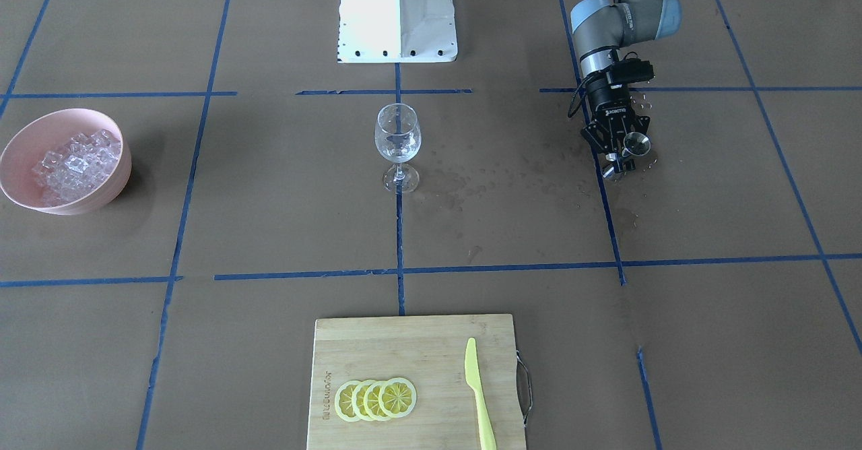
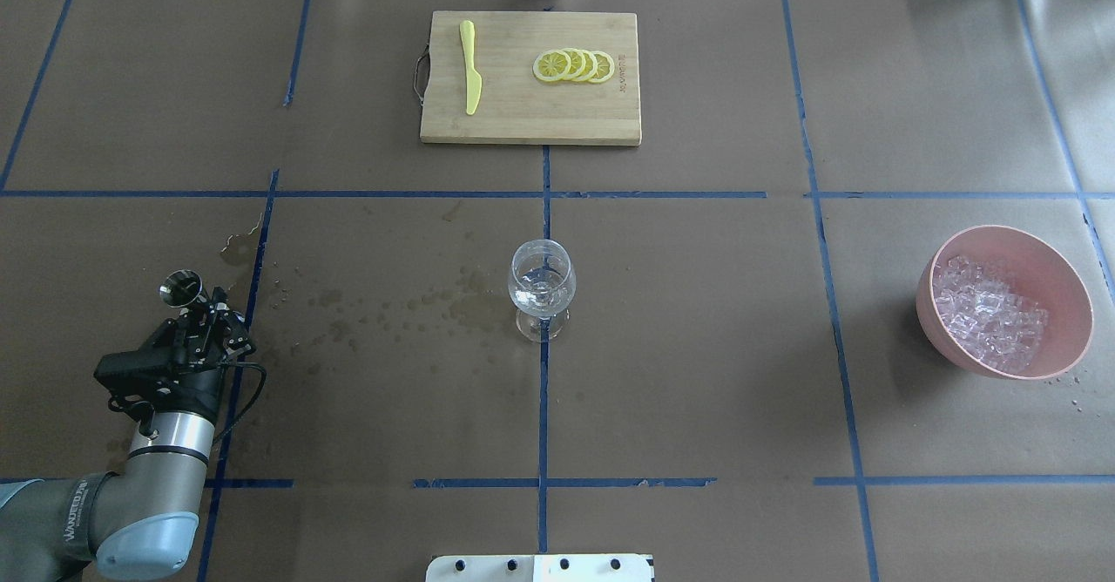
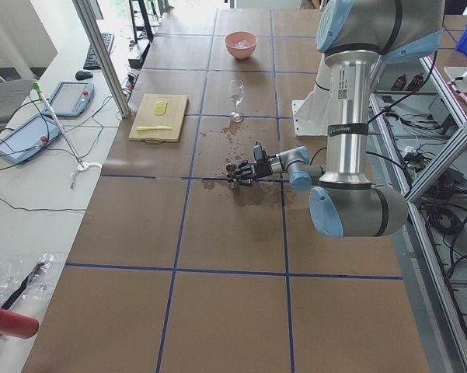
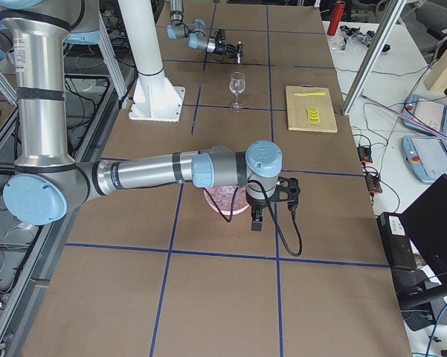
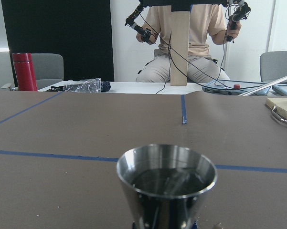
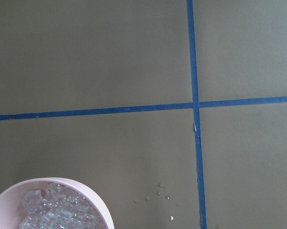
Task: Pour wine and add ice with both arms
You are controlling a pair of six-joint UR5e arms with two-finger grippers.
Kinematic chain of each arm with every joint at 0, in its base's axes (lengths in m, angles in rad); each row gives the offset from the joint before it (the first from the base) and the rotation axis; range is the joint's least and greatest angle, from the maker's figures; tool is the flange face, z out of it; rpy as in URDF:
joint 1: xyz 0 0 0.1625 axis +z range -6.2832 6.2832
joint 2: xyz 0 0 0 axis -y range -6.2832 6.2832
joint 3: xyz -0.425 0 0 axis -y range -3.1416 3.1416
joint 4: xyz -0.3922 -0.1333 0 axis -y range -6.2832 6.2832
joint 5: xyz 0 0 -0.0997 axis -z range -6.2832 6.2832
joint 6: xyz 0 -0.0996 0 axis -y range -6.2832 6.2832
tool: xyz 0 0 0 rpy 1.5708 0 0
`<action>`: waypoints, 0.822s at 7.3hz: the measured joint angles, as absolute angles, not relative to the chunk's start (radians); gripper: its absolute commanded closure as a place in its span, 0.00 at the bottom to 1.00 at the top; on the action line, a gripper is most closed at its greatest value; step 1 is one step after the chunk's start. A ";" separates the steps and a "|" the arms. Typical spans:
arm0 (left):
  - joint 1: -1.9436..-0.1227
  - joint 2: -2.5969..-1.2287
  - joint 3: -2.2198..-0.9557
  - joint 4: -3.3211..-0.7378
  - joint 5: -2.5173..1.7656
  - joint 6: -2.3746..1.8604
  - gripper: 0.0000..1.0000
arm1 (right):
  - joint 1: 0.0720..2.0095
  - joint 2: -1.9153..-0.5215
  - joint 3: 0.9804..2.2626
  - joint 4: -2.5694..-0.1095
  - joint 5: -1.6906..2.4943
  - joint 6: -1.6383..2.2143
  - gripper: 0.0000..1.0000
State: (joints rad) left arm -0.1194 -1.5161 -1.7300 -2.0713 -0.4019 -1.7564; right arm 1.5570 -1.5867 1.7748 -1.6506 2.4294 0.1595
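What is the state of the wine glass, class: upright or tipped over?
Upright. The wine glass stands on its foot on the table, bowl above stem, rim facing up.

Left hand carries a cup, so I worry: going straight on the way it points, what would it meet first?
Likely nothing: the left hand, shut on the steel cup, points across open table toward its far edge; the cutting board lies off to its right.
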 measured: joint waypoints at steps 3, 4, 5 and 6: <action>-0.133 -1.513 -1.788 -2.074 -0.403 -1.752 1.00 | 1.557 -1.587 1.775 -1.651 2.432 0.160 0.00; -0.141 -1.513 -1.818 -2.074 -0.405 -1.738 1.00 | 1.557 -1.587 1.775 -1.651 2.433 0.160 0.00; -0.151 -1.516 -1.846 -2.076 -0.408 -1.709 1.00 | 1.557 -1.587 1.777 -1.651 2.433 0.159 0.00; -0.167 -1.528 -1.865 -2.080 -0.410 -1.668 1.00 | 1.557 -1.587 1.780 -1.650 2.433 0.159 0.00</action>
State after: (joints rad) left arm -0.1666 -1.5279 -1.8647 -2.0801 -0.4098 -1.6684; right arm 1.5570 -1.5867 1.7805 -1.6502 2.4329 0.1586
